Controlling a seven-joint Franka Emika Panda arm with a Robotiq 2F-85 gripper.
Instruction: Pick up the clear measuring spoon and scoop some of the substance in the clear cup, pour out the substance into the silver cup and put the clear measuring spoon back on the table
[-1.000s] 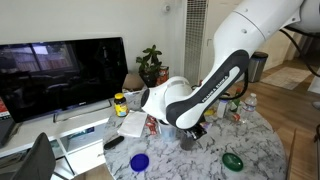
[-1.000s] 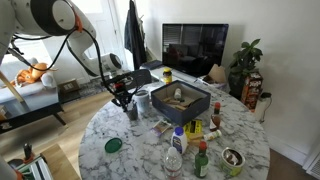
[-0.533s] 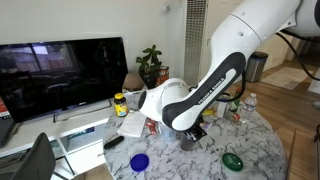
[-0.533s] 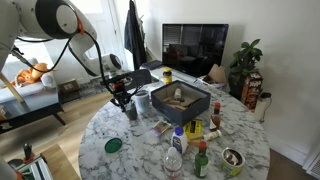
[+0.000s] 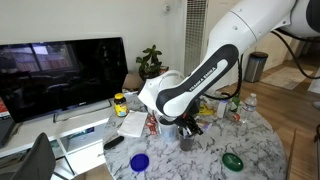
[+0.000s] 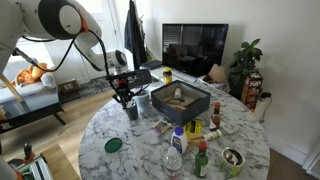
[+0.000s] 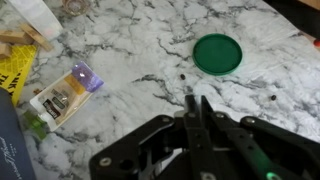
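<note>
My gripper (image 5: pixel 190 128) (image 6: pixel 126 100) hangs just above two cups near the edge of the marble table (image 6: pixel 130 160). The dark clear cup (image 6: pixel 132 112) stands in front, and the wider silver cup (image 6: pixel 142 100) stands just behind it. A grey cup (image 5: pixel 186 141) also shows under the gripper; I cannot tell which of the two it is. In the wrist view the fingers (image 7: pixel 197 103) are shut with only a thin gap, and a faint pale sliver there looks like the clear measuring spoon. The substance cannot be made out.
A green lid (image 7: pixel 218 53) (image 6: pixel 113 145) (image 5: pixel 232 160) and a blue lid (image 5: pixel 139 161) lie on the table. A dark open box (image 6: pixel 180 98) stands beside the cups. Bottles and jars (image 6: pixel 190 140) crowd one side. A small packet (image 7: pixel 65 90) lies near the gripper.
The arm has moved only a little and its wrist has turned over the cups. The gripper has shifted slightly and stays shut. The cups and lids have not moved.
</note>
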